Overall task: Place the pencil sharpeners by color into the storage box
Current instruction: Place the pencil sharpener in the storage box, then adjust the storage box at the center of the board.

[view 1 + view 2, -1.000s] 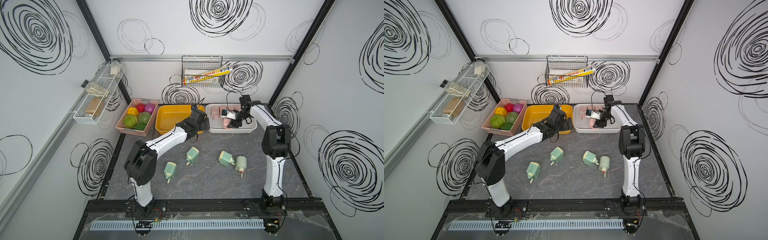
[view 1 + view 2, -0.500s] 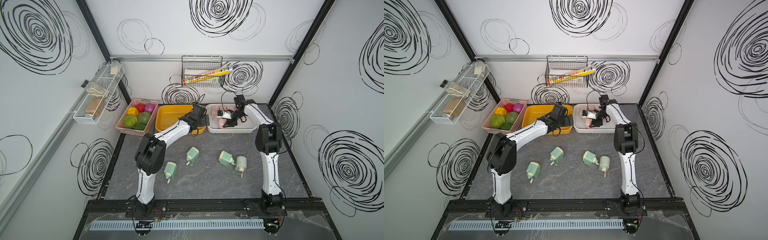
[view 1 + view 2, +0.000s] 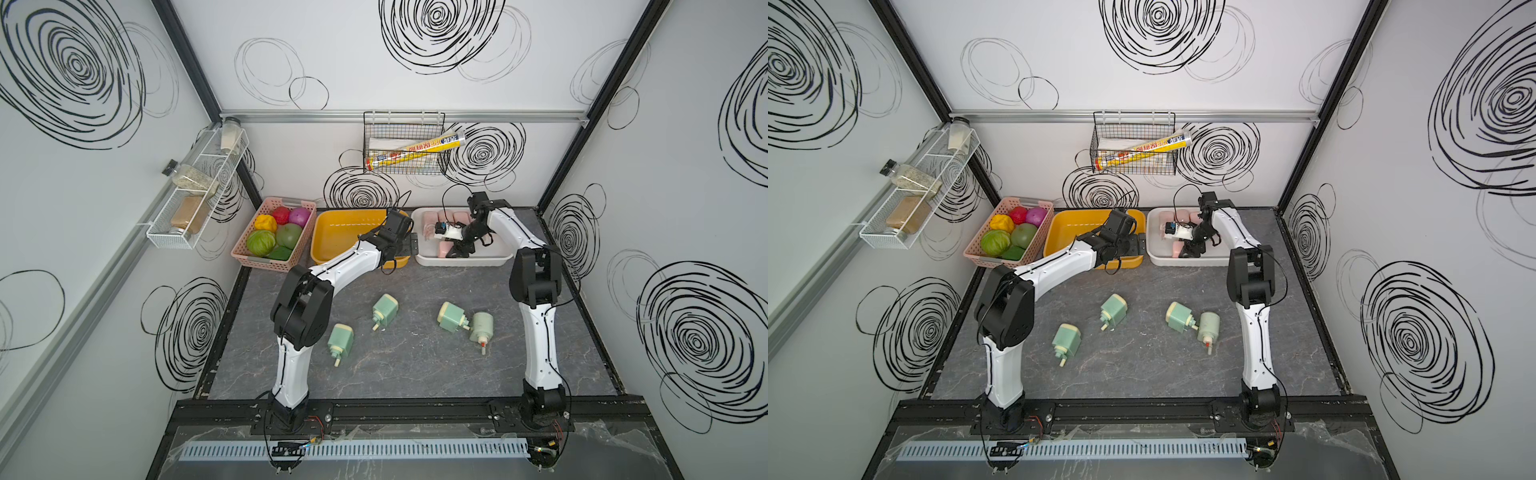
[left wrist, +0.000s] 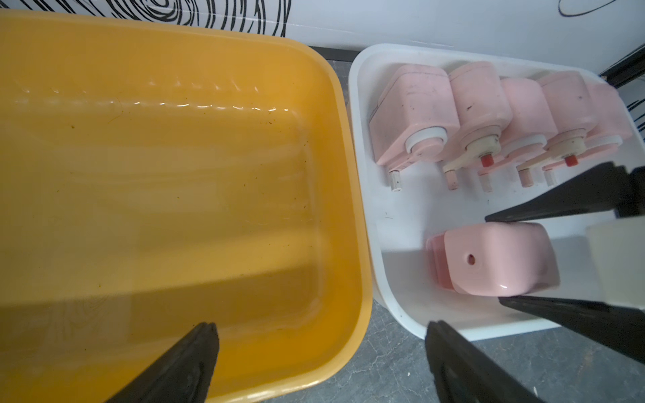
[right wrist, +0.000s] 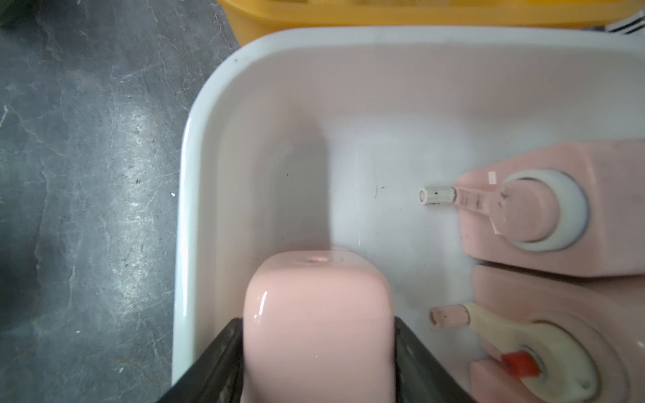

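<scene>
Bimanual workspace seen from above and from both wrists. The left arm (image 3: 303,316) rises from the front rail, folds sharply at its elbow and stretches its white forearm back toward the near right corner of the yellow bin (image 4: 174,52). There the left gripper (image 4: 321,326) hangs with its jaws spread wide and nothing between them, one finger over the bin and the other over the grey tabletop (image 3: 415,374) beside the white tray (image 4: 359,174). The right arm (image 3: 536,282) stands nearly upright from its base, bends at the elbow, reaches to the back wall and then turns its wrist down into the white tray. The right gripper (image 5: 317,322) has its two black fingers (image 5: 223,349) lying close along either side of a pink sharpener (image 4: 495,258) low in the tray's near left part. Whether they press on it or merely flank it cannot be told. Five more pink sharpeners (image 4: 478,101) lie side by side along the tray's far wall, cranks pointing toward the near side. Four mint green sharpeners (image 3: 340,338) (image 3: 385,309) (image 3: 451,316) (image 3: 482,326) lie on the tabletop between the arms, the two on the right touching or nearly so. The yellow bin holds nothing.
</scene>
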You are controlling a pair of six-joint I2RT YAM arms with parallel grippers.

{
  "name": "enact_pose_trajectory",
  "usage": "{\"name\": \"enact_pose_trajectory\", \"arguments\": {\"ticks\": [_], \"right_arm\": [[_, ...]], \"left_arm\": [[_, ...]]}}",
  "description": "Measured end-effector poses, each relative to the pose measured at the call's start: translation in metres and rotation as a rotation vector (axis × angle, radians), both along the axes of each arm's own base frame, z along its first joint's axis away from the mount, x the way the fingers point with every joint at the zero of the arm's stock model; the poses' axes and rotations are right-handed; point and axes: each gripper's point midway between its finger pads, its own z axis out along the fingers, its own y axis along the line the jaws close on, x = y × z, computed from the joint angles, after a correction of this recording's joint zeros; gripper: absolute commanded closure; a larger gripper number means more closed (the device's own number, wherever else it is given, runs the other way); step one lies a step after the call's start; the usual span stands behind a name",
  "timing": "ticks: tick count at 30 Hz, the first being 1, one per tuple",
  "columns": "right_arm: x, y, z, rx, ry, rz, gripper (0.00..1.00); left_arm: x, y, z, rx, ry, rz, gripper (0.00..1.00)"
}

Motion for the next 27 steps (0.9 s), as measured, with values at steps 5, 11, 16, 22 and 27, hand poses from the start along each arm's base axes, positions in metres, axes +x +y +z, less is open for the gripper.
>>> {"name": "enact_pose_trajectory", "arguments": {"ticks": [5, 11, 16, 22, 27], "right_arm": [[0.005, 0.001, 0.003, 0.006, -0.023, -0.001, 0.15], [0.003, 0.006, 0.006, 0.009, -0.023, 0.006, 0.16], [0.002, 0.007, 0.018, 0.02, -0.046, -0.015, 0.0], [-0.011, 0.005, 0.048, 0.043, -0.075, -0.063, 0.0], [-0.019, 0.003, 0.079, 0.086, -0.145, -0.138, 0.0]], "left_arm": [[0.0, 0.0, 0.0, 0.001, 0.002, -0.005, 0.01], [0.011, -0.009, 0.006, -0.004, -0.015, -0.022, 0.01], [0.027, -0.022, -0.003, -0.004, -0.016, -0.046, 0.01], [0.038, -0.033, -0.029, 0.013, 0.016, -0.068, 0.01], [0.046, -0.039, -0.041, 0.021, 0.03, -0.077, 0.0]]}}
